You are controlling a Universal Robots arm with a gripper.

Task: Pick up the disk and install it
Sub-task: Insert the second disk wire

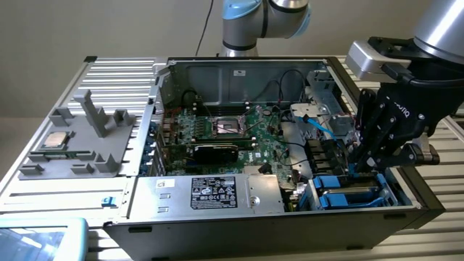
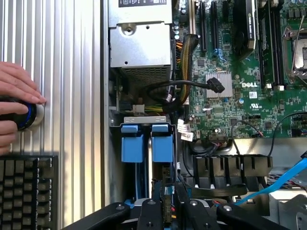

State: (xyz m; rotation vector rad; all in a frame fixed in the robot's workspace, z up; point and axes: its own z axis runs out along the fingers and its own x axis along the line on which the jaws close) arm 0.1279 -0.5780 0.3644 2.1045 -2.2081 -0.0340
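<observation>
Reaching down into the open case (image 1: 217,234), the single gripper (image 1: 355,166) has its fingers drawn narrow, closed on the end of the disk (image 2: 160,143). The disk stands on edge in the drive bay at the corner of the case, on the exterior view's right.

Two blue frames sit side by side in that bay: the disk's own, nearer the motherboard (image 1: 232,136), and a second frame (image 2: 132,143) just beside it, against the case wall.

One silver box (image 1: 210,193) with a black label lies in the case next to the bay. One blue cable (image 1: 319,128) runs across behind the bay, and black cables loop over the board.

The case lies on its side on a ribbed metal table (image 1: 108,81) before a plain beige wall (image 1: 73,27).

On the exterior view's left, right beside the case, one grey fixture (image 1: 80,147) holds one small square chip (image 1: 56,140).

Seen from the wrist, a hand (image 2: 14,86) rests on a round black knob (image 2: 26,115) with a blue ring, and one black keyboard (image 2: 26,191) lies next to it on the table.
</observation>
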